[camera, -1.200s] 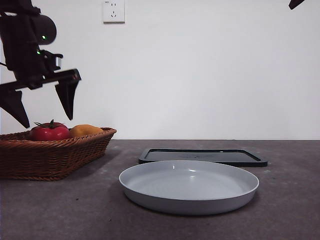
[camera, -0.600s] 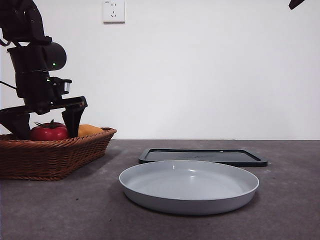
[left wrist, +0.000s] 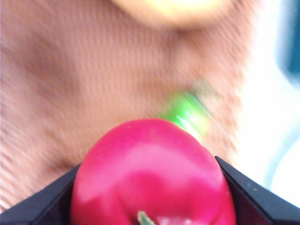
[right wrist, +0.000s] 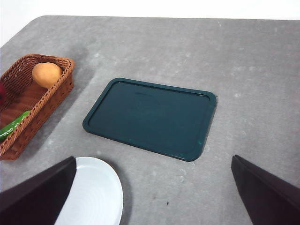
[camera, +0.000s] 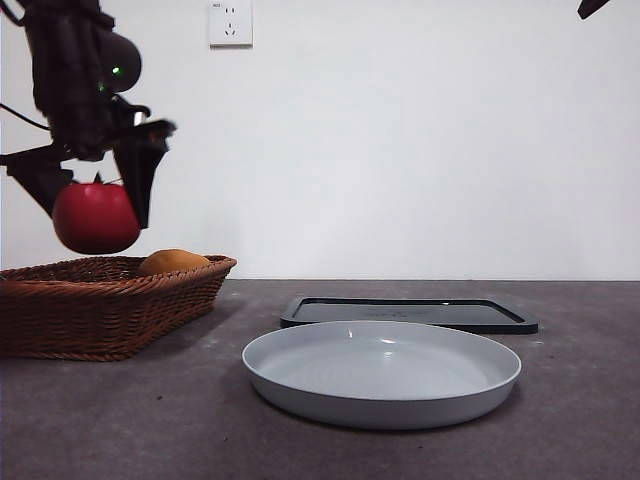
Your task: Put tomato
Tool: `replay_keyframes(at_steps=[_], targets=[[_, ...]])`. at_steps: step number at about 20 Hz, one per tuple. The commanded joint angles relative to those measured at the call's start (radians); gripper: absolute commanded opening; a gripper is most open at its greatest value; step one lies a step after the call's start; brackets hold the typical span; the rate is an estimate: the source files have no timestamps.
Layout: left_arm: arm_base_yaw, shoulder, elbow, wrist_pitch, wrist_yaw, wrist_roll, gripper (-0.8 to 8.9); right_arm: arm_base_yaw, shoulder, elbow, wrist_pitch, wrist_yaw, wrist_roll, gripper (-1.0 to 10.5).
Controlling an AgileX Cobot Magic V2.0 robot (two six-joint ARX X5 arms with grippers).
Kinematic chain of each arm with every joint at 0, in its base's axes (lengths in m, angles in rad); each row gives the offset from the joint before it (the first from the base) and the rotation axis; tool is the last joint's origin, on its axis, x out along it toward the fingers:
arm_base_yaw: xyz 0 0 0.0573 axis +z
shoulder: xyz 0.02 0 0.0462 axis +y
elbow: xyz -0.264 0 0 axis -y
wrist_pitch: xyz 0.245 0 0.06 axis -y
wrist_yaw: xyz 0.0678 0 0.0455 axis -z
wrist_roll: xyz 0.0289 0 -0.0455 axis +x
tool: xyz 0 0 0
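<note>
The red tomato hangs in my left gripper, lifted clear above the wicker basket at the far left of the front view. In the left wrist view the tomato fills the space between the two black jaws of the left gripper, which is shut on it, with the blurred basket weave beneath. My right gripper is open and empty, high above the table; it shows only as a black tip at the top right.
An orange-yellow fruit and a green vegetable lie in the basket. A grey round plate sits front centre. A dark rectangular tray lies behind it, also in the right wrist view.
My left gripper came down into the basket around the tomato, shut on it and lifted it up out of the basket. The right arm has not moved.
</note>
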Motion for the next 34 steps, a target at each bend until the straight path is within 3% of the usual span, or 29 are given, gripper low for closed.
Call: replay_keyframes(at_steps=[1,11,16,23,34], targets=[[-0.074,-0.014,0.027,-0.039,0.015,-0.009,1.82,0.003,0.006,0.021,0.01,-0.002,-0.008,6.1],[-0.484,-0.027,0.002,0.042,0.015,-0.009,1.82,0.003,0.006,0.021,0.01,-0.002,-0.008,6.1],[-0.616,-0.004,-0.049,0.127,0.014,-0.006,1.82,0.003,0.006,0.021,0.01,-0.002,-0.008,6.1],[-0.681,0.112,-0.05,0.225,-0.018,-0.032,1.71,0.003,0.006,0.021,0.01,-0.002,-0.008,6.1],[-0.69,0.208,-0.049,0.238,-0.032,-0.048,1.61,0.003,0.006,0.021,0.01,-0.002,-0.008,6.1]])
